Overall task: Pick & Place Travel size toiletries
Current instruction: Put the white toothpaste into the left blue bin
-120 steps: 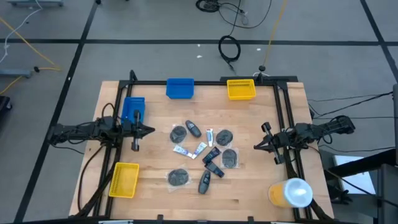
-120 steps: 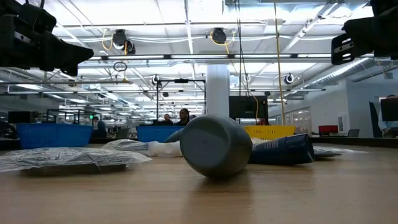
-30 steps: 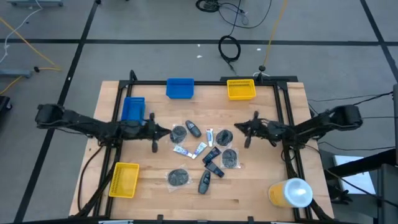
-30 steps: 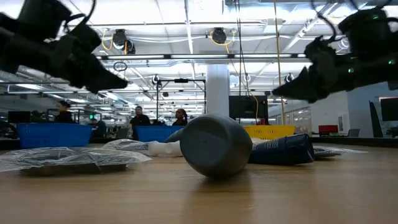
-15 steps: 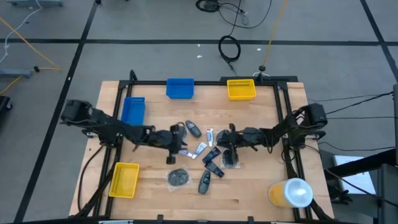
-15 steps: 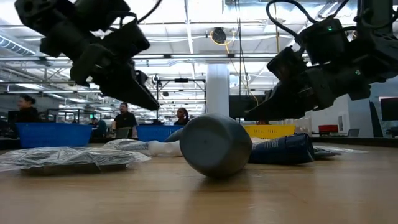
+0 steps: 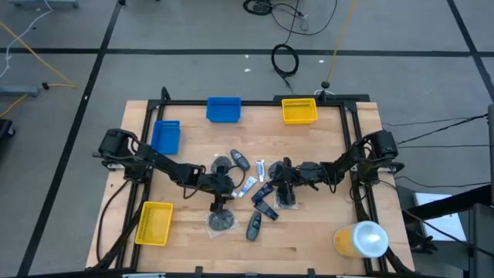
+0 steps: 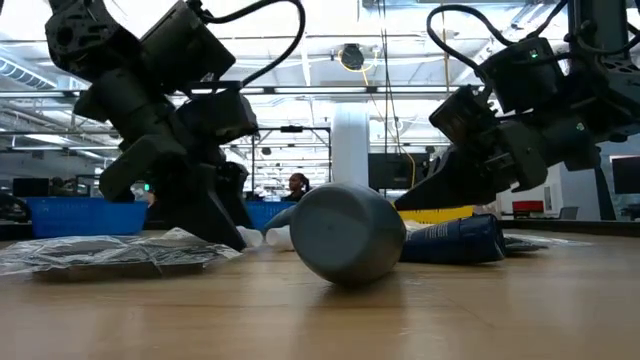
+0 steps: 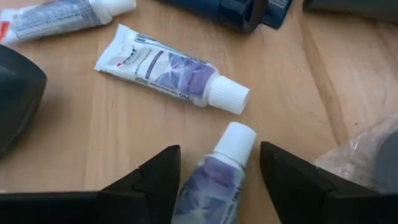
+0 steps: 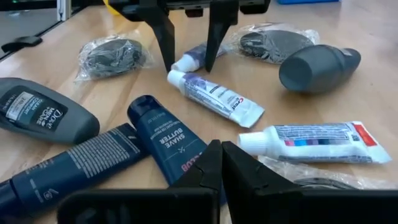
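Observation:
The toiletries lie in a loose cluster at the table's middle: white tubes [image 10: 214, 96], bagged dark round pads [image 10: 112, 56], dark bottles [image 10: 43, 118] and a navy shave-butter tube [image 10: 165, 146]. My left gripper [image 9: 219, 155] is open and tipped down, its fingers standing on either side of a small white-capped tube [image 9: 214, 180] that lies flat on the wood; I see no touch. My right gripper [image 10: 219, 152] is shut and hovers low over the navy tube, on the cluster's right side [image 7: 279, 176].
Blue bins [image 7: 223, 109] [image 7: 165, 136] and yellow bins [image 7: 299, 111] [image 7: 153, 222] stand at the far edge and the left side. A large yellow-and-white cylinder [image 7: 363, 239] stands at the near right corner. A grey bottle [image 8: 345, 235] lies close to the low camera.
Both arms have reached from the table's sides toward the cluster in the middle and come down. My left gripper has tipped steeply downward, opened, and come down around a white tube. My right gripper stayed shut and settled at the cluster's right side.

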Available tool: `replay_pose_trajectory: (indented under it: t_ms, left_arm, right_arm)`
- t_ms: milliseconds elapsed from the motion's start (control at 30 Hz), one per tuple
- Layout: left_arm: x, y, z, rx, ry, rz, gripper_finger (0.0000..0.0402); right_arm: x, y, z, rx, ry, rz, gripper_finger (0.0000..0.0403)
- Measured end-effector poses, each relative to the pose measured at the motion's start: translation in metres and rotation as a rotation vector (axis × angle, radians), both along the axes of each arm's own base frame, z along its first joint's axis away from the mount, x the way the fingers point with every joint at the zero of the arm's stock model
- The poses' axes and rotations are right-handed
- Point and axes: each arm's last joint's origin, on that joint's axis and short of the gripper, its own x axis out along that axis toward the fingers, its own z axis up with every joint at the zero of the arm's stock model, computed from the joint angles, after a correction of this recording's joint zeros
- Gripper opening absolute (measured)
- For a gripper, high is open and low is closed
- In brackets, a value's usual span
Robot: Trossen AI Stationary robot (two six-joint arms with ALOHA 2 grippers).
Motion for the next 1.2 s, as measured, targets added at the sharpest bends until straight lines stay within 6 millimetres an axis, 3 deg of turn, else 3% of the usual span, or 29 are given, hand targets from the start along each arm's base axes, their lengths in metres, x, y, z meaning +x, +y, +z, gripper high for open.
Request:
replay_pose_trajectory:
  t_ms: [367, 567, 767, 1033, 1200]
  left_arm:
    - [0.002, 0.005, 0.009, -0.019, -0.015, 0.044, 0.0057]
    - [0.006, 0.02, 0.049, 0.012, -0.082, 0.231, 0.0049]
    - [-0.029, 0.057, 0.084, 0.168, 0.033, 0.652, 0.0087]
    - [-0.093, 0.109, 0.089, 0.29, 0.36, 1.152, 0.0069]
    - [-0.114, 0.133, 0.087, 0.376, 0.419, 1.37, 0.0072]
  right_arm:
    - [0.0, 0.0, 0.0, -0.001, -0.005, -0.003, 0.0]
    - [0.0, 0.0, 0.0, -0.004, -0.005, -0.003, 0.0]
    - [0.0, 0.0, 0.0, -0.004, -0.003, -0.003, 0.0]
    - [0.0, 0.0, 0.0, -0.005, 0.004, -0.003, 0.0]
    - [0.0, 0.0, 0.0, -0.005, 0.004, -0.004, 0.0]
